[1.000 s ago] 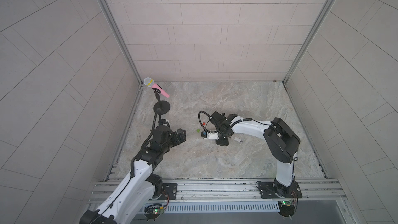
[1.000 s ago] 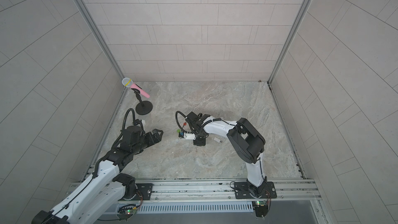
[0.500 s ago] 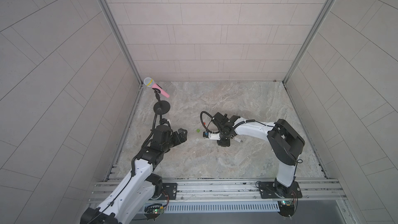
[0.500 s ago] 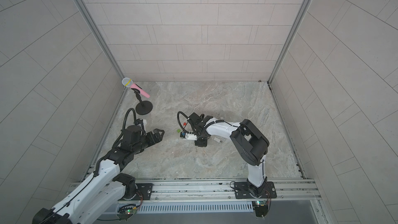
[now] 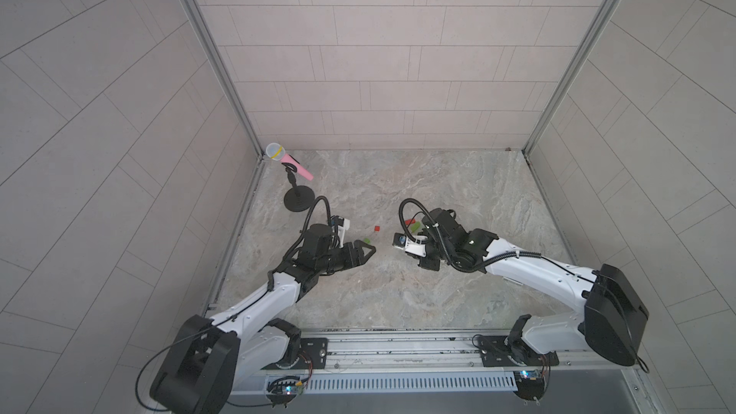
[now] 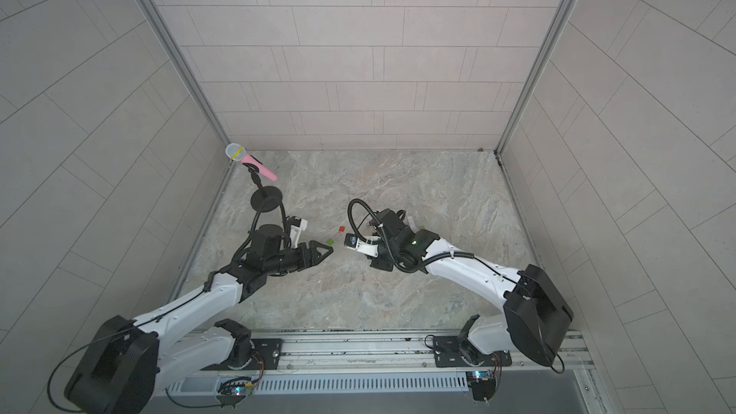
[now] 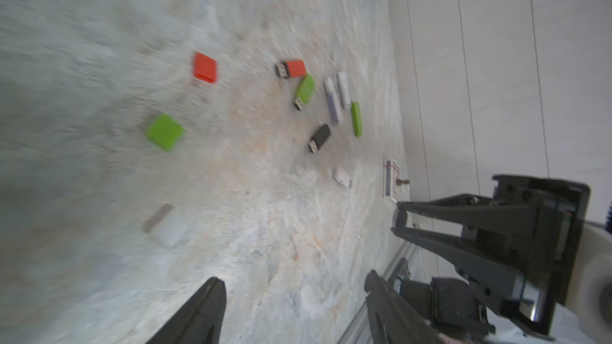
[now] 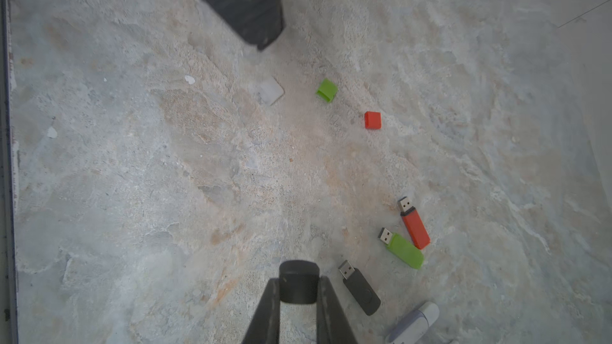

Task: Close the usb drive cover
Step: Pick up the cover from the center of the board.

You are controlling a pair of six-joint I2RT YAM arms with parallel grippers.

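The strip of counter (image 5: 382,292) between the left tool (image 5: 371,250) and the right tool (image 8: 298,284), whose jaws are filled by a black cap (image 8: 298,274), holds a green cap (image 8: 327,90), a red cap (image 8: 372,120) and what looks like a clear cap (image 8: 266,91), all low and apart. A cluster of usb drives (image 8: 405,249) crowds the right tool's far side, and toward the near rail the counter is bare. A microphone stand (image 5: 299,201) occupies the far left corner.
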